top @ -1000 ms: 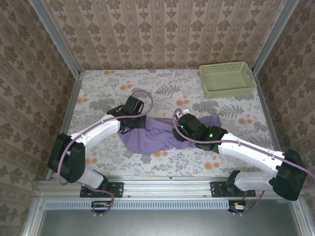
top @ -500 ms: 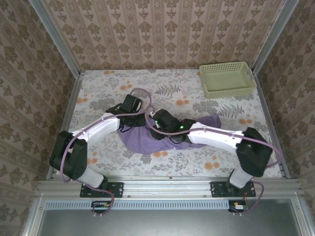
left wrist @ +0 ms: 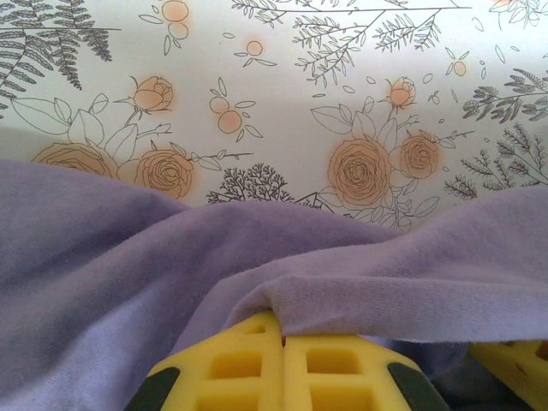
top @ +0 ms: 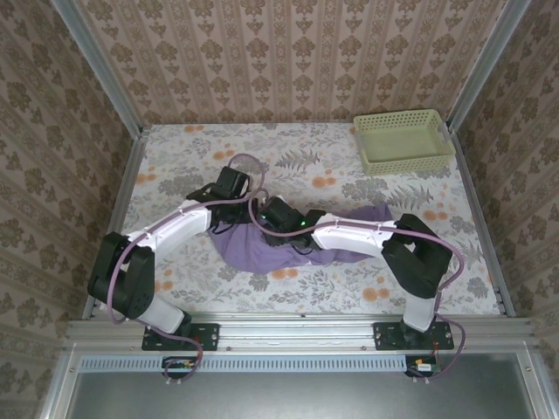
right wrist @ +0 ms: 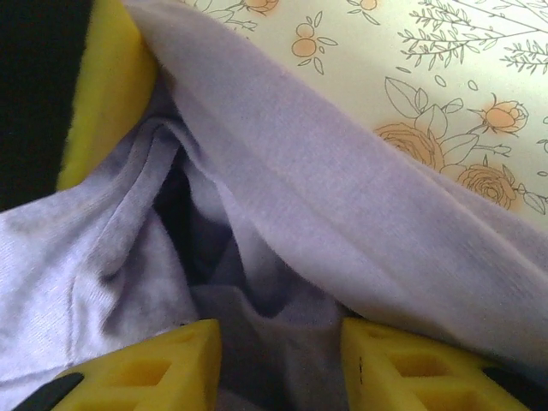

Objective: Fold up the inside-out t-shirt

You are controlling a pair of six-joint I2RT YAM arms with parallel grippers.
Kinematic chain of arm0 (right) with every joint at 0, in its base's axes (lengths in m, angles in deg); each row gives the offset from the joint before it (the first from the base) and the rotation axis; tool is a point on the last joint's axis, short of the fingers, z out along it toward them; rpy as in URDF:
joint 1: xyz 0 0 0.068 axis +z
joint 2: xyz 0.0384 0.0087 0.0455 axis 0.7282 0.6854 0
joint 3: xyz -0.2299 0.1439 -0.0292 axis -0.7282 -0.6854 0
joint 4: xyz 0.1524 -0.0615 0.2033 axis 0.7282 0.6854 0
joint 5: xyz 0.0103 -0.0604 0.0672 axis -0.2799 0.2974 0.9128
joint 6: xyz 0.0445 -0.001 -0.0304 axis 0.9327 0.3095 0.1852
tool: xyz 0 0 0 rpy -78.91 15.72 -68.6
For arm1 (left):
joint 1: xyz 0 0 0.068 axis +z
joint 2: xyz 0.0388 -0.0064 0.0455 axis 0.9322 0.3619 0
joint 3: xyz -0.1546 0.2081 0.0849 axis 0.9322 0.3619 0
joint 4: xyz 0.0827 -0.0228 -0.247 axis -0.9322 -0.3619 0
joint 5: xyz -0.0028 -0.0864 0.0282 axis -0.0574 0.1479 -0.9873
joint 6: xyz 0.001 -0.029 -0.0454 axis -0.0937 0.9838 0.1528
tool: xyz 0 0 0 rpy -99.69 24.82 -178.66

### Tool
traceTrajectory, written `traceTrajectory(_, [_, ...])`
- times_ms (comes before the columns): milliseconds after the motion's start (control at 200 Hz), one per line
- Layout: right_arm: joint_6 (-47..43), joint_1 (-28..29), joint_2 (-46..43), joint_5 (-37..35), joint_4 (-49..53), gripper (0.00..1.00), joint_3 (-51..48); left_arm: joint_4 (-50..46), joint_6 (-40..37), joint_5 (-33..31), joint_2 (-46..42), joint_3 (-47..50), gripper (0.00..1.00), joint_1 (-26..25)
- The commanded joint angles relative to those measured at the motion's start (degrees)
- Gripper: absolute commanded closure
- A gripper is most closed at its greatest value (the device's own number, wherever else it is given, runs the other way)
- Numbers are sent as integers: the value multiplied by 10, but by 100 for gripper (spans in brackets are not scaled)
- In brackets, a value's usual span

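1. Lying bunched at mid-frame in top view, inside-out t-shirt (top: 262, 251), its edges well apart from table (top: 175, 153) rims
2. L gripper (left wrist: 283, 364) clenched on a shirt fold, pads together
3. R gripper (right wrist: 278, 342) just beside it, jaws apart, cloth slack btwn them
4. Bare table upper left; basket (top: 406, 162) in upper right corner, apart from shirt

Soft, even overhead light fills the top view, and shadows are faint. The wrist views render the worktop (left wrist: 282, 103) bright (nearly washed out). The left hand (left wrist: 281, 342) blurs near the lens, and t-shirt (right wrist: 342, 197) folds hold dark shadow.
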Motion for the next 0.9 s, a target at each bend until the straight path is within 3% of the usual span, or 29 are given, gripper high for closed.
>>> traceTrajectory(0, [10, -4, 21, -26, 5, 56, 15, 12, -1, 13, -8, 4, 100, 4])
traceTrajectory(105, [10, -4, 27, -34, 4, 57, 19, 12, 0, 15, -11, 5, 100, 5])
traceTrajectory(350, [12, -6, 18, -64, -11, 89, 2, 11, 8, 16, -15, 11, 100, 7])
traceTrajectory(560, [33, -1, -55, -21, -89, 100, -75, 11, 14, 13, -20, 17, 100, 14])
traceTrajectory(895, [61, 15, -200, 6, -170, 100, -190, 7, 14, 13, -17, 19, 100, 20])
